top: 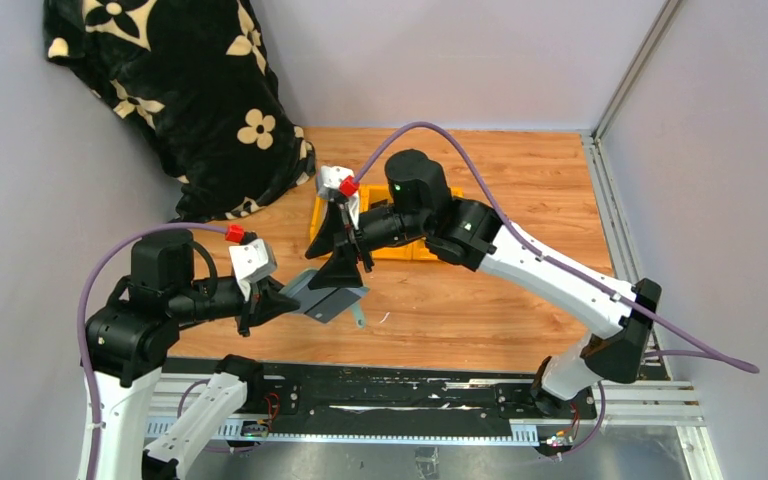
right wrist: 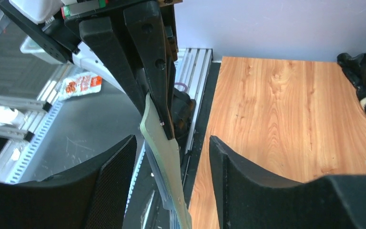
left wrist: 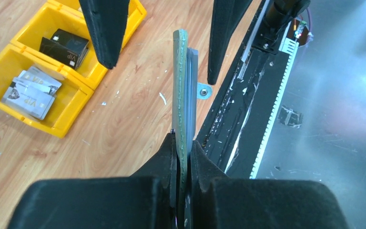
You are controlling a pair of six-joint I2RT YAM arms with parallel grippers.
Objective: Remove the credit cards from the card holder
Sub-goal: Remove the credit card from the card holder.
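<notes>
My left gripper is shut on one end of the grey-green card holder, holding it edge-up above the table's front edge. The holder's small closing tab hangs off its side. My right gripper stands open, its fingers on either side of the holder's far end without touching it. From above, both grippers meet at the card holder. Whether cards sit inside it is hidden. White cards and a black card lie in the yellow bins.
The yellow bins stand on the wooden table behind the right gripper, partly covered by that arm. A black flowered cloth fills the back left corner. A black rail runs along the near edge. Walls close in left and right.
</notes>
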